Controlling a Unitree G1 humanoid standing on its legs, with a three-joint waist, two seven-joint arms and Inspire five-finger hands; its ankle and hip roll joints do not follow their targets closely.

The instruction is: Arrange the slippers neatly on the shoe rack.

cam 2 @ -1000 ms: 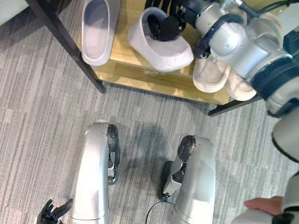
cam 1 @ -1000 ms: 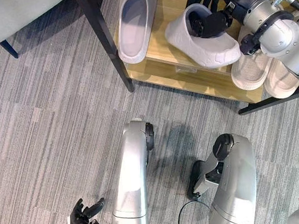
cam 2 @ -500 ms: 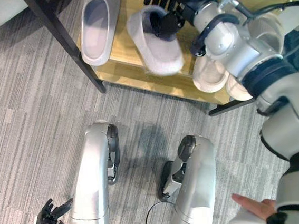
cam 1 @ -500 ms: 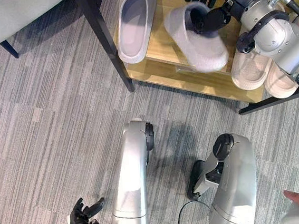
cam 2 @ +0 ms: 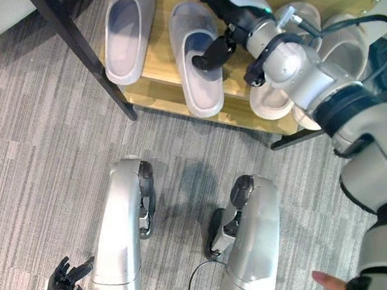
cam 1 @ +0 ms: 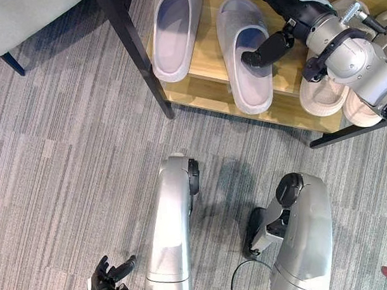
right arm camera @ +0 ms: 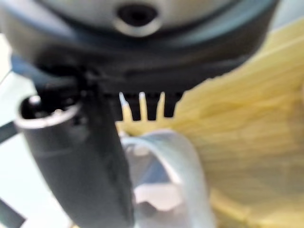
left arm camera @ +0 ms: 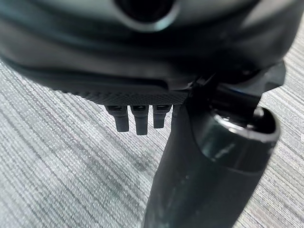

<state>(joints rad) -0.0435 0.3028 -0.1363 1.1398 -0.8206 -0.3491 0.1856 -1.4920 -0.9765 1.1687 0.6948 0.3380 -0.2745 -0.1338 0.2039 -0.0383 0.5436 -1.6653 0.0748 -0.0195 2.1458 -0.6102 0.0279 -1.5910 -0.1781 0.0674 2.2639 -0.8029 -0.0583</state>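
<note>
slippers (cam 1: 243, 51) lie flat on the shoe rack (cam 1: 285, 102), right hand (cam 1: 273, 14) spread open above one.

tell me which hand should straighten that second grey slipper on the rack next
Right. The right hand is already over the shoe rack, open, thumb at the second grey slipper. The left hand hangs low by the floor, far from it.

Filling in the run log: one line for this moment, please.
right robot hand: open, thumb in second slipper | slipper: flat on shoe rack beside first slipper | left robot hand: open, idle
</note>
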